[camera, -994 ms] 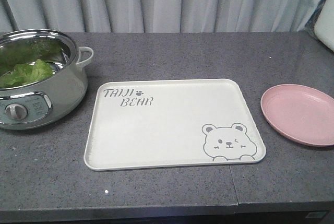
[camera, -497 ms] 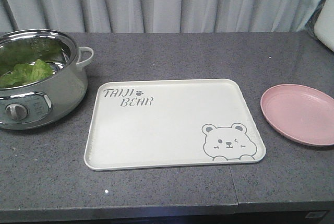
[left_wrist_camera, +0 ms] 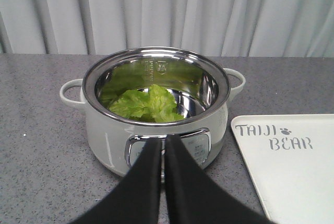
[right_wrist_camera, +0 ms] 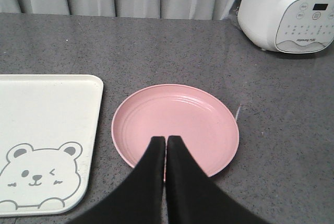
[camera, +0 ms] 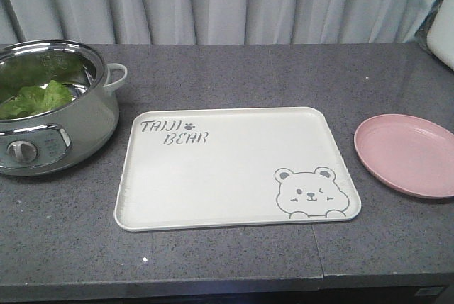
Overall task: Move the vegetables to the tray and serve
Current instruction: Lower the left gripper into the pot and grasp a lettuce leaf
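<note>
The vegetables (left_wrist_camera: 148, 104), a bright green lettuce leaf, lie inside a steel-lined pot (left_wrist_camera: 107, 135) at the counter's left; the front view shows the vegetables (camera: 35, 98) in the pot (camera: 78, 123) too. The cream tray (camera: 234, 169) with bear drawing sits bare at the centre, its corner (left_wrist_camera: 292, 166) visible from the left wrist and its right part (right_wrist_camera: 47, 130) from the right wrist. My left gripper (left_wrist_camera: 163, 140) is shut, empty, in front of the pot. My right gripper (right_wrist_camera: 166, 139) is shut, empty, raised in front of the pink plate (right_wrist_camera: 177, 114).
The pink plate (camera: 408, 154) lies right of the tray. A white rice cooker (right_wrist_camera: 289, 10) stands at the back right. Grey curtains hang behind the dark stone counter (camera: 248, 70). The counter's front edge (camera: 213, 283) runs close below the tray.
</note>
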Controlling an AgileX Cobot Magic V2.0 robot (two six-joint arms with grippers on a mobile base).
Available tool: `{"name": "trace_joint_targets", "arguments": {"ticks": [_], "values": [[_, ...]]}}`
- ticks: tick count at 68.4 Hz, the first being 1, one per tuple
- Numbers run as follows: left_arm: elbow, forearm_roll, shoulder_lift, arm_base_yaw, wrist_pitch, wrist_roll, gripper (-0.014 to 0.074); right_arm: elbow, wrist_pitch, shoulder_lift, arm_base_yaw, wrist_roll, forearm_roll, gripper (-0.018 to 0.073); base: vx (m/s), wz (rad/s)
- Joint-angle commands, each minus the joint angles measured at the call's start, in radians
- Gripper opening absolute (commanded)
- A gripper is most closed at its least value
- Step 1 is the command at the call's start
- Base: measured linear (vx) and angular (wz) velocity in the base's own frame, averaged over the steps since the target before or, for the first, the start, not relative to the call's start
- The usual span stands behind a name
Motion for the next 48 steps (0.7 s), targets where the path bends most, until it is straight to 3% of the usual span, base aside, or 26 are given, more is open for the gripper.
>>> {"name": "trace_joint_targets", "arguments": {"ticks": [1,25,34,41,48], "values": [[-0.032,0.000,0.010,-0.008,-0.063,-0.002,0.0003,-0.032,-0.063,0.009,0.002,-0.001,-0.011,-0.0008,0.00,0.00],[-0.032,0.001,0.010,-0.008,-0.067,-0.002,0.0003,-0.032,-0.075,0.009,0.002,0.000,-0.001,-0.0008,0.00,0.00],[-0.032,0.033,0.010,-0.008,-0.065,-0.002,0.0021,-0.032,-0.074,0.009,0.002,0.000,-0.001,0.0007,0.00,0.00],[-0.032,0.076,0.010,-0.008,-0.067,-0.002,0.0129,-0.032,-0.066,0.009,0.002,0.000,-0.021,0.0103,0.00,0.00],[-0.032,0.086,0.010,-0.008,-0.067,-0.002,0.0313,-0.032,-0.063,0.009,0.002,0.000,-0.022,0.0303,0.00,0.00]]}}
